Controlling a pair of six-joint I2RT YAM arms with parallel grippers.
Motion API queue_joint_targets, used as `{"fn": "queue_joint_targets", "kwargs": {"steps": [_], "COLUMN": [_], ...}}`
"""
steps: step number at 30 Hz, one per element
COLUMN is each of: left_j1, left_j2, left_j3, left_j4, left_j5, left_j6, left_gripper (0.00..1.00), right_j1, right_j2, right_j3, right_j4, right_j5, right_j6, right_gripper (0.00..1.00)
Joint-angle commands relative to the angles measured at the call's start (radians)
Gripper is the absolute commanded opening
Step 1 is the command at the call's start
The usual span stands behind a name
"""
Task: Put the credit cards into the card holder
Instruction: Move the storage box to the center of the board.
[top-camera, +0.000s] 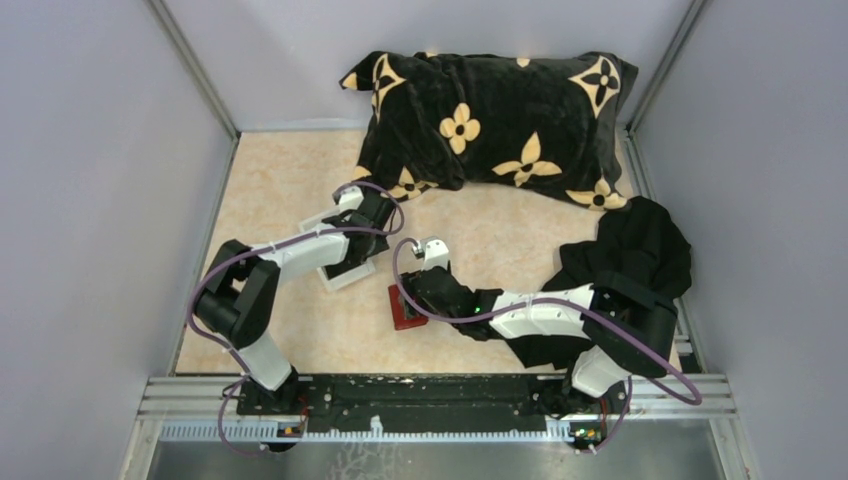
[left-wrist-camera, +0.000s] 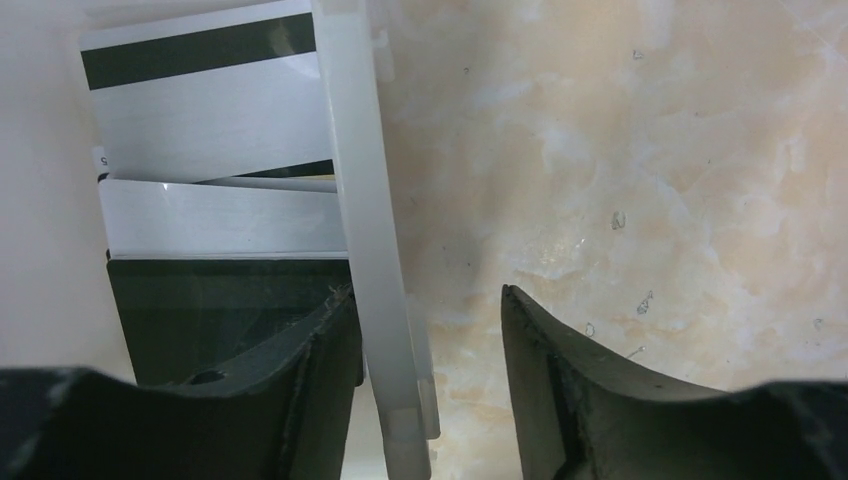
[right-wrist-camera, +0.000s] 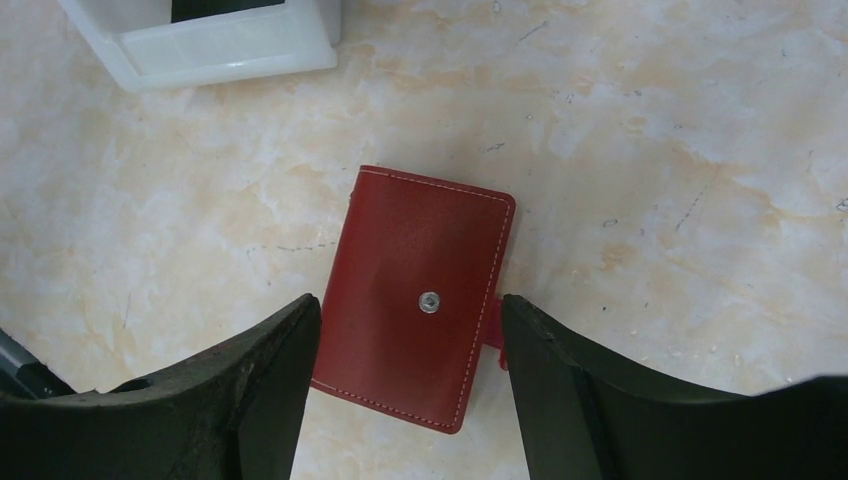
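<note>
Seeing my left jaws open, empty, astride one wall of the white tray (left-wrist-camera: 370, 200), cards (left-wrist-camera: 215, 130) inside, right jaws wide, empty, over the shut red card holder (right-wrist-camera: 420, 270) toward the tabletop's (top-camera: 300, 180) near edge

Card holder (top-camera: 402, 314) partly hidden (top view)

The left arm (top-camera: 243, 300) rises from its base at the near left, folds sharply at the elbow and reaches forward and to the right. Its wrist is tipped down, so the left gripper (left-wrist-camera: 430, 315) faces the surface with its two dark fingers (left-wrist-camera: 320, 350) spread apart. The right arm (top-camera: 545, 312) lies low and stretches leftward toward the middle, close to the left arm's wrist, and the right gripper (right-wrist-camera: 410, 315) also points downward, its jaws parted wide.
</note>
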Motion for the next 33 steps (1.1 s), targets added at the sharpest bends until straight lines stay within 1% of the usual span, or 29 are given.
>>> {"fn": "queue_joint_targets", "kwargs": {"steps": [1,10,14,17,22,28,33], "left_j1": [0.000,0.001,0.001,0.001,0.001,0.000,-0.022], "left_j2": [-0.012,-0.057,-0.087,-0.103,-0.126,-0.208,-0.261], "left_j3": [0.036,0.076,0.069,0.065,0.042,-0.039,-0.076], "left_j4": [-0.036,-0.096,-0.117,-0.120,-0.091,-0.053,-0.056], "left_j5": [0.030,0.010,-0.026,-0.020,0.090,0.215,0.261], "left_j6": [-0.028,-0.063,-0.067,-0.043,0.033,0.036,0.026], "left_gripper": [0.63,0.64,0.67,0.69,0.70,0.69,0.67], "right_j1": [0.033,0.064,0.064,0.064,0.064,0.064,0.059], "right_j2": [-0.027,-0.023,-0.022,-0.017,-0.014,-0.011,0.005], "right_j3": [0.005,0.002,0.001,-0.005,-0.024,-0.040,-0.051], "right_j4": [0.037,0.028,0.019,0.010,0.008,0.013,0.040], "right_j5": [0.002,0.000,-0.002,0.000,0.004,0.010,-0.006], "right_j6": [0.025,0.044,0.058,0.067,0.079,0.085,0.088], "right_gripper": [0.66,0.66,0.66,0.66,0.66,0.66,0.66]}}
